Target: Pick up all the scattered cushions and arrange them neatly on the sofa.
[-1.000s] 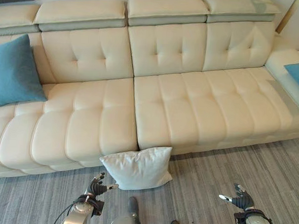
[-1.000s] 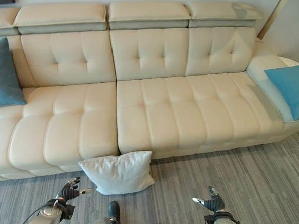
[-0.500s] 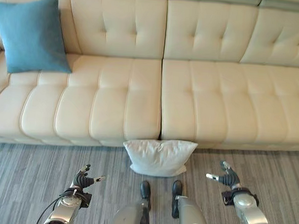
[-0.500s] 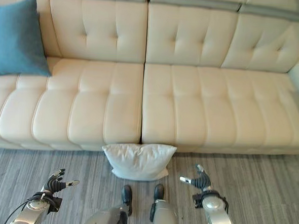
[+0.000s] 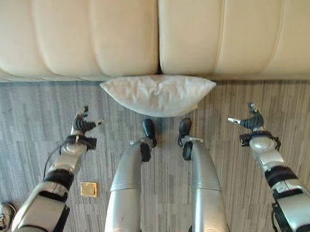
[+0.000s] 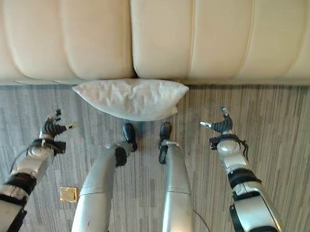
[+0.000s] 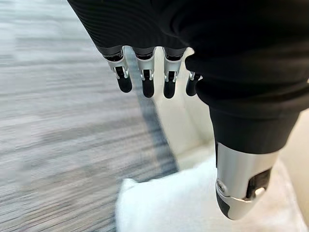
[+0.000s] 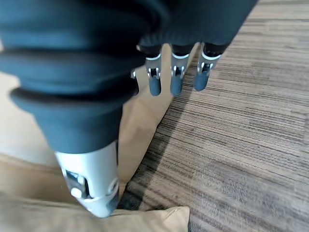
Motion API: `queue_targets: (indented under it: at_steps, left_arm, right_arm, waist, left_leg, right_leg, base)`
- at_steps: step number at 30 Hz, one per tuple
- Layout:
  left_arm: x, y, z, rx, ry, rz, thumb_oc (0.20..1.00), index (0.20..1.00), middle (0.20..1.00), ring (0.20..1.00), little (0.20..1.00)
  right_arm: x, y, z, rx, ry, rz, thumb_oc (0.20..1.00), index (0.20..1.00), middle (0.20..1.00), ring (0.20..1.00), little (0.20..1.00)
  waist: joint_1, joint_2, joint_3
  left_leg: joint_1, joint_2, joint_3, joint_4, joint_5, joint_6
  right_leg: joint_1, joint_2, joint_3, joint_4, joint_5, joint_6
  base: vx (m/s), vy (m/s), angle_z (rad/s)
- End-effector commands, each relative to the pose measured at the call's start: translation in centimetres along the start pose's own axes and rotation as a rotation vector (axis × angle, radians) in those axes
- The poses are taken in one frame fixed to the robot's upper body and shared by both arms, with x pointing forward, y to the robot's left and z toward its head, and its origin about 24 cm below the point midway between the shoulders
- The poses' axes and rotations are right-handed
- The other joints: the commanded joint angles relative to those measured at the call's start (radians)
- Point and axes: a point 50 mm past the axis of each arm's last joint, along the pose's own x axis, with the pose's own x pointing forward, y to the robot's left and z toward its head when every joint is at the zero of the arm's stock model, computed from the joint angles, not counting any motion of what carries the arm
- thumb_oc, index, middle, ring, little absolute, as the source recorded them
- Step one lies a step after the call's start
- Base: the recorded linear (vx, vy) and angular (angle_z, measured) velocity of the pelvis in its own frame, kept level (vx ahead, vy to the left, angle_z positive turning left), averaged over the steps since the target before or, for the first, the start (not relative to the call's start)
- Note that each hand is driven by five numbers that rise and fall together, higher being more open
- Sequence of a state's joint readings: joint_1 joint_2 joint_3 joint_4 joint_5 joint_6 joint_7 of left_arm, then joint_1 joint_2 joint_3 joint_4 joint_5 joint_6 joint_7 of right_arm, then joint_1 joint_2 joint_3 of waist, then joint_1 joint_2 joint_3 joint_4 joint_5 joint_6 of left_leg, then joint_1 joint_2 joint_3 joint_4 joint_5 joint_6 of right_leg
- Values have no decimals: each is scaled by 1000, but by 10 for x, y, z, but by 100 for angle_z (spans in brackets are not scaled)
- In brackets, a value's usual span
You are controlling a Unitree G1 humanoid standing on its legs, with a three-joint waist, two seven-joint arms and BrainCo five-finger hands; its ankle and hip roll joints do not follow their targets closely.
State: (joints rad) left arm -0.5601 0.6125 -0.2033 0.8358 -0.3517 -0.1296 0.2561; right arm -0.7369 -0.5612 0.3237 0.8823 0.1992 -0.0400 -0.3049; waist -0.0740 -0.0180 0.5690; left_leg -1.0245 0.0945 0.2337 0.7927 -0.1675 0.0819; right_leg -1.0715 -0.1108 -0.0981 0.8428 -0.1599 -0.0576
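View has tipped down hard since half a second ago: the sofa back and the blue cushion have dropped out of frame, now just the sofa (image 5: 123, 35) seat front, grey floor (image 5: 23, 118) and the white cushion (image 5: 157, 93). That's camera shift as the robot bends, not the things moving; the cushion is still on the floor, leaning against the sofa base under the seam between the two seat sections.

Left to right: a shoe (image 5: 1, 214) at the lower left corner, a small gold square (image 5: 89, 189) on the floor by the left arm. Left hand (image 5: 82, 124) hangs over bare floor, left of the cushion and apart from it, fingers loosely spread, nothing in it; its wrist view has the cushion corner just past the thumb. Cushion in the middle, untouched. Right hand (image 5: 251, 122) is right of the cushion, also apart, fingers relaxed and spread, empty.

Both hands now bracket the cushion at about its level, so this reads as the approach to a two-handed pick-up. No grasp yet; lifting and placing on the seat remain.
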Motion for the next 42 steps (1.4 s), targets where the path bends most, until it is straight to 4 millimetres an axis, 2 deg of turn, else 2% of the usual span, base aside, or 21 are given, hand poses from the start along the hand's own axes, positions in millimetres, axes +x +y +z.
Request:
queue_targets:
  at_steps: [1, 3, 4, 5, 7, 10, 12, 13, 14, 15, 16, 18, 23, 27, 28, 32, 36, 37, 40, 41, 42]
  left_arm:
    - [3, 11, 7, -14, -37, 58, 1000, 1000, 1000, 1000, 1000]
    - [14, 11, 42, 14, -138, 51, 1000, 1000, 1000, 1000, 1000]
    - [14, 11, 42, 13, -139, 52, 1000, 1000, 1000, 1000, 1000]
    - [20, 5, 62, 48, -190, 31, 1000, 1000, 1000, 1000, 1000]
    - [24, -7, 85, 83, -247, 4, 1000, 1000, 1000, 1000, 1000]
    - [27, -22, 99, 108, -272, -25, 1000, 1000, 1000, 1000, 1000]
    - [28, -47, 115, 110, -296, -63, 1000, 1000, 1000, 1000, 1000]
    - [28, -47, 115, 110, -297, -62, 1000, 1000, 1000, 1000, 1000]
    - [25, -63, 125, 100, -328, -91, 1000, 1000, 1000, 1000, 1000]
    - [23, -70, 133, 78, -354, -102, 868, 868, 868, 868, 868]
    - [20, -75, 143, 39, -392, -110, 200, 200, 200, 200, 200]
    - [12, -81, 159, -42, -466, -124, 200, 200, 200, 200, 200]
    - [-2, -86, 179, -157, -569, -138, 200, 200, 200, 200, 200]
    - [-16, -94, 176, -216, -598, -160, 200, 200, 200, 200, 200]
    - [-20, -96, 162, -243, -572, -173, 200, 200, 200, 200, 200]
    - [-40, -103, 143, -310, -568, -227, 200, 200, 200, 200, 200]
    - [-64, -107, 110, -305, -540, -307, 200, 200, 200, 200, 200]
    - [-70, -108, 101, -295, -528, -330, 200, 200, 200, 200, 200]
    - [-84, -107, 87, -317, -506, -368, 200, 200, 200, 200, 200]
    - [-95, -102, 73, -332, -484, -390, 200, 200, 200, 200, 200]
    - [-95, -102, 73, -332, -483, -390, 200, 200, 200, 200, 200]
  right_arm:
    - [3, -11, 7, 20, -30, -58, 1000, 1000, 1000, 1000, 1000]
    - [14, -10, 48, 43, -133, -62, 1000, 1000, 1000, 1000, 1000]
    - [14, -10, 49, 43, -134, -62, 1000, 1000, 1000, 1000, 1000]
    - [17, -1, 80, 42, -223, -37, 1000, 1000, 1000, 1000, 1000]
    - [16, 16, 109, 50, -300, 2, 1000, 1000, 1000, 1000, 1000]
    - [11, 41, 137, 61, -369, 66, 1000, 1000, 1000, 1000, 1000]
    - [-9, 85, 178, 74, -482, 189, 1000, 1000, 1000, 1000, 1000]
    - [-9, 85, 178, 74, -482, 189, 1000, 1000, 1000, 1000, 1000]
    - [-25, 108, 200, 142, -546, 260, 200, 200, 200, 200, 200]
    - [-33, 115, 209, 195, -571, 289, 200, 200, 200, 200, 200]
    - [-39, 117, 218, 274, -592, 308, 200, 200, 200, 200, 200]
    - [-46, 117, 224, 377, -612, 324, 200, 200, 200, 200, 200]
    - [-54, 117, 216, 472, -622, 350, 200, 200, 200, 200, 200]
    - [-56, 116, 197, 488, -604, 359, 200, 200, 200, 200, 200]
    - [-58, 113, 185, 496, -594, 356, 200, 200, 200, 200, 200]
    - [-68, 104, 154, 532, -582, 365, 200, 200, 200, 200, 200]
    - [-91, 97, 116, 575, -566, 400, 200, 200, 200, 200, 200]
    - [-97, 94, 107, 577, -564, 410, 200, 200, 200, 200, 200]
    - [-108, 85, 94, 583, -567, 415, 200, 200, 200, 200, 200]
    - [-117, 73, 79, 563, -562, 413, 200, 200, 200, 200, 200]
    - [-118, 73, 78, 562, -561, 414, 200, 200, 200, 200, 200]
  waist:
    - [0, 29, -101]
    - [6, 40, -98]
    - [6, 40, -100]
    - [9, 45, -100]
    - [14, 48, -103]
    - [22, 53, -107]
    - [37, 60, -110]
    - [37, 61, -111]
    - [44, 66, -119]
    - [47, 70, -123]
    - [50, 74, -126]
    - [51, 76, -131]
    - [47, 67, -148]
    - [44, 55, -163]
    - [40, 49, -171]
    - [31, 37, -190]
    - [16, 18, -217]
    - [9, 10, -222]
    - [2, 4, -231]
    - [-4, -1, -254]
    - [-4, -1, -250]
  left_leg:
    - [-74, 53, -31, 57, -88, -88]
    - [-185, 50, -45, 120, -101, -79]
    - [-191, 50, -46, 124, -103, -79]
    - [-249, 50, -53, 162, -115, -70]
    - [-294, 48, -63, 197, -123, -63]
    - [-321, 47, -72, 218, -130, -58]
    - [-345, 42, -81, 239, -132, -55]
    - [-347, 42, -82, 240, -132, -55]
    - [-357, 34, -92, 247, -131, -54]
    - [-358, 30, -92, 242, -128, -56]
    - [-357, 25, -97, 235, -124, -58]
    - [-347, 15, -99, 217, -114, -63]
    - [-309, -3, -98, 148, -86, -78]
    - [-222, -7, -96, 57, -59, -94]
    - [-162, -3, -97, 5, -47, -101]
    - [11, 3, -96, -121, -28, -114]
    - [256, -6, -86, -273, -9, -128]
    - [308, -9, -77, -316, 27, -123]
    - [434, -14, -69, -382, 37, -130]
    - [538, -19, -70, -433, 46, -134]
    - [546, -19, -70, -437, 47, -134]
  right_leg:
    - [-80, -11, 67, -31, -35, 91]
    - [-184, -6, 79, 22, -49, 86]
    - [-190, -5, 79, 25, -50, 86]
    - [-254, -2, 80, 70, -58, 83]
    - [-294, -2, 81, 98, -65, 78]
    - [-321, -1, 79, 120, -70, 76]
    - [-342, -1, 80, 139, -73, 72]
    - [-344, -1, 79, 140, -74, 72]
    - [-352, -3, 76, 151, -76, 68]
    - [-350, -5, 75, 150, -76, 67]
    - [-349, -8, 75, 148, -74, 67]
    - [-337, -12, 72, 138, -74, 65]
    - [-295, -9, 59, 94, -61, 69]
    - [-203, -5, 45, 9, -33, 83]
    - [-141, -9, 38, -45, -20, 90]
    - [22, -24, 18, -158, 5, 108]
    - [259, -26, -6, -315, 39, 130]
    - [314, -30, -19, -368, 74, 126]
    - [442, -28, -30, -438, 88, 136]
    - [553, -22, -39, -499, 94, 142]
    - [560, -22, -39, -502, 95, 143]
  base:
    - [7, -26, -9]
    - [-3, -32, -7]
    - [0, 0, 0]
    - [33, -15, -1]
    - [40, -37, 1]
    - [9, -4, 1]
    - [33, -49, 1]
    - [33, -51, 6]
    - [19, -32, 9]
    - [22, -39, 14]
    - [11, -24, 12]
    - [-2, -24, 11]
    - [-24, -10, 14]
    - [-46, 9, 6]
    - [0, 0, 0]
    - [-6, 8, 0]
    - [58, 8, 0]
    - [61, -2, -4]
    - [137, 2, -4]
    - [154, 3, -8]
    - [235, -3, -5]
